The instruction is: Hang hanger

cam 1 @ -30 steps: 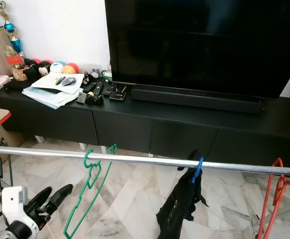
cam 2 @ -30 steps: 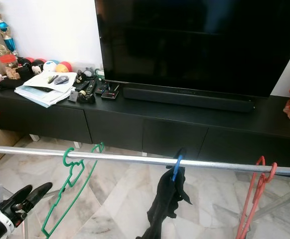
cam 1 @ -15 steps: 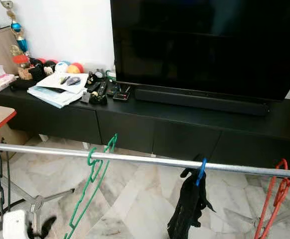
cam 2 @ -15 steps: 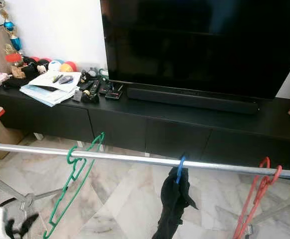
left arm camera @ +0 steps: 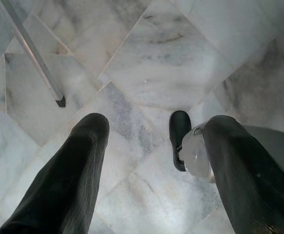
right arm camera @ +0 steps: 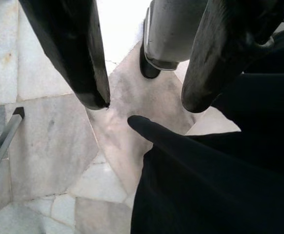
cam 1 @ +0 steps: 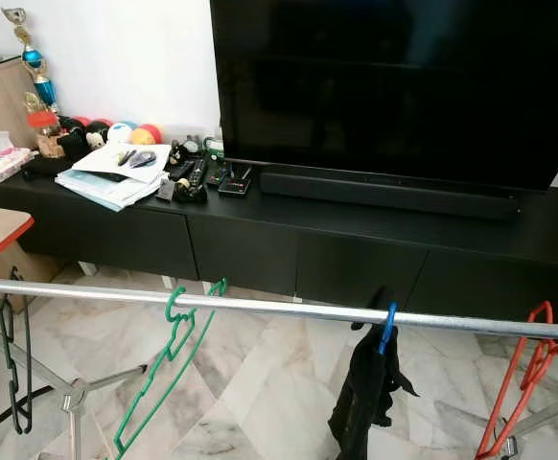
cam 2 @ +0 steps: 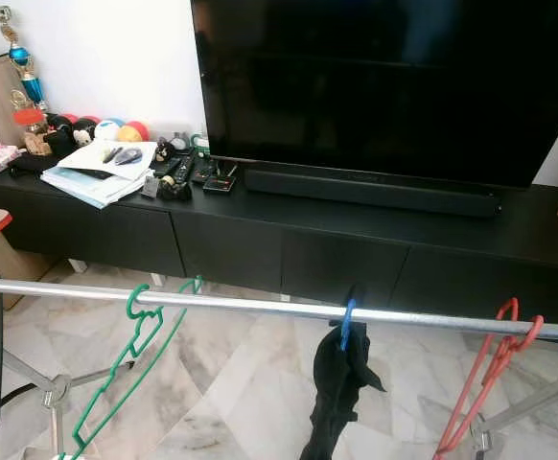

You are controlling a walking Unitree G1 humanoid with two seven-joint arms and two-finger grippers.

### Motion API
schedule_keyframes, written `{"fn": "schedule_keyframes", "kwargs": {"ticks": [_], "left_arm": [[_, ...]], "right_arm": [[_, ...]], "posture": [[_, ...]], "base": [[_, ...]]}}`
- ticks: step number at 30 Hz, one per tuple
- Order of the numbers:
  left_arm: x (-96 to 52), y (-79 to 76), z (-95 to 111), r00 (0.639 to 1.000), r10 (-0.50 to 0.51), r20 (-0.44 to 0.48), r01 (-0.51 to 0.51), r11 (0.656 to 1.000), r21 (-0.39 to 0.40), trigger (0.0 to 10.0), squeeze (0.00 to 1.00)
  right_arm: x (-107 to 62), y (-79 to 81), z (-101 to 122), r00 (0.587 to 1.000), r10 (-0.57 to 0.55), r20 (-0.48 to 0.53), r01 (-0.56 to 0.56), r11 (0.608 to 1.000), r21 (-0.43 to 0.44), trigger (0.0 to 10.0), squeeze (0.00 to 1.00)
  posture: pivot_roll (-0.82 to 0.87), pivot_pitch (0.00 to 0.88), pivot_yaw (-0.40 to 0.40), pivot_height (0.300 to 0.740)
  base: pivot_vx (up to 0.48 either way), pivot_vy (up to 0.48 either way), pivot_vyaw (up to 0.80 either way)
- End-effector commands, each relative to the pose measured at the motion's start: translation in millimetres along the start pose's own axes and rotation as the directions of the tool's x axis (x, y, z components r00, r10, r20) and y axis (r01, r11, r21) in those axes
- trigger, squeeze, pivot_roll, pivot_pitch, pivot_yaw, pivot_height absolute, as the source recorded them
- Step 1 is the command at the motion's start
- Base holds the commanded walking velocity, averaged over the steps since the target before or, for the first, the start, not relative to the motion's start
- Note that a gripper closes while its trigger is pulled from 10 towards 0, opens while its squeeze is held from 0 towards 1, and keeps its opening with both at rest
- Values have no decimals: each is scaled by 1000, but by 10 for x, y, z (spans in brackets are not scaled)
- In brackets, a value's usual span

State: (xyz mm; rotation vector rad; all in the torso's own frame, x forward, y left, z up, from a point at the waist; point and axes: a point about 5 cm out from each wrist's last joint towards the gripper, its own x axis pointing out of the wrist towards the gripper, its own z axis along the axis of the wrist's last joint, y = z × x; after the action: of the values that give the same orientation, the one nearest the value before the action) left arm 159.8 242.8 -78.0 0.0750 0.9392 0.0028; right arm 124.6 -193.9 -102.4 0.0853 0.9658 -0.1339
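Already the green hanger (cam 1: 169, 369) sits on the silver rail (cam 1: 260, 307), its hook over the bar, so the task looks done or nearly so; it hangs skewed, though, turned out of line with the rail. The left hand (left arm camera: 154, 161) hangs low with its two fingers spread wide and nothing between them, pointing down at the marble floor (left arm camera: 152, 63) with a leg of the rack (left arm camera: 32, 53) off beyond its fingertips. The right hand (right arm camera: 144, 102) is likewise open and empty, with a black cloth (right arm camera: 220, 175) lying close under its fingers. The likeliest trouble from here is a snag: if the right hand swings or lifts carelessly, a finger could catch that cloth and drag the black garment (cam 1: 367, 398) on its blue hanger (cam 1: 384, 328) along or off the rail. A knock on the rail could also shake the skewed green hanger loose. Hard to judge is how firmly the green hook sits, since it is small and seen from above. The red hanger (cam 1: 523, 388) at the far end is cut off by the frame edge, and the dark hanger (cam 1: 15, 364) at the near end is partly cropped.
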Motion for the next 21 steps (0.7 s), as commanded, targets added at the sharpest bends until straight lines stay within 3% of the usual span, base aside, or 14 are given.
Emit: {"fn": "schedule_keyframes", "kwargs": {"ticks": [1, 21], "left_arm": [[20, -28, 29, 1000, 6, 8, -6, 1000, -1, 10000, 0], [13, -103, -116, 999, -11, -40, 10, 1000, -6, 10000, 0]], "right_arm": [[7, 19, 6, 1000, -2, -6, 3, 1000, 15, 10000, 0], [9, 92, -13, 1000, -3, -10, 3, 999, 45, 10000, 0]], "posture": [[72, 0, 32, 740], [64, 0, 50, 740]], "base": [[0, 0, 0], [0, 0, 0]]}}
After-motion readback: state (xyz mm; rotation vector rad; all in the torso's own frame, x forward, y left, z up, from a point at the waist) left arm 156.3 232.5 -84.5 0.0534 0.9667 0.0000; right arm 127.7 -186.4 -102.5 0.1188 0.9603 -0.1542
